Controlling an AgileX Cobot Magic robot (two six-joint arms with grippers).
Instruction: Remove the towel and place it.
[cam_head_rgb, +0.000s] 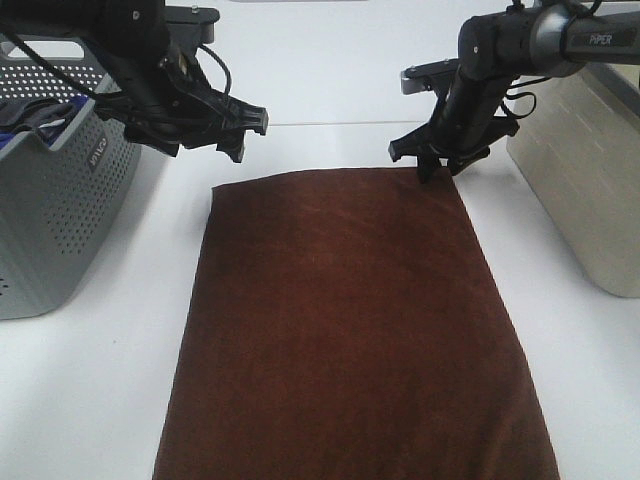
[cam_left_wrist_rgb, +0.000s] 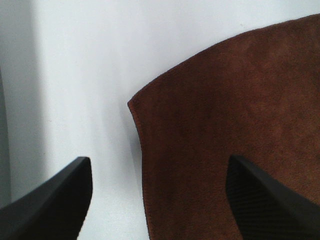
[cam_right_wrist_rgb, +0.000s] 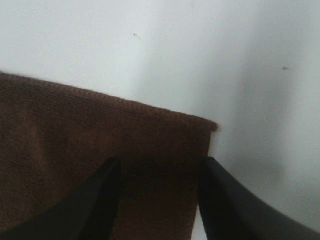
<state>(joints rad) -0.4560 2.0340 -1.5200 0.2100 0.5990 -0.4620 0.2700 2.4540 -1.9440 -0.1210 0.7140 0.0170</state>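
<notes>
Lying spread flat, towel (cam_head_rgb: 350, 330) — white table (cam_head_rgb: 330, 100)

Left gripper (cam_left_wrist_rgb: 160, 160) and right gripper (cam_right_wrist_rgb: 161, 160) are shown in matte black; the right arm (cam_head_rgb: 520, 40), upper right, is marked with white PIPER lettering (cam_head_rgb: 600, 39).

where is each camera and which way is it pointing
Exterior high: above the table, facing down on the towel; both arms, left gripper and right gripper show.
Left wrist: on the left arm, past the open left gripper onto one towel corner.
Right wrist: on the right arm, past the right gripper onto another corner.
Shared: all three show the towel.
</notes>
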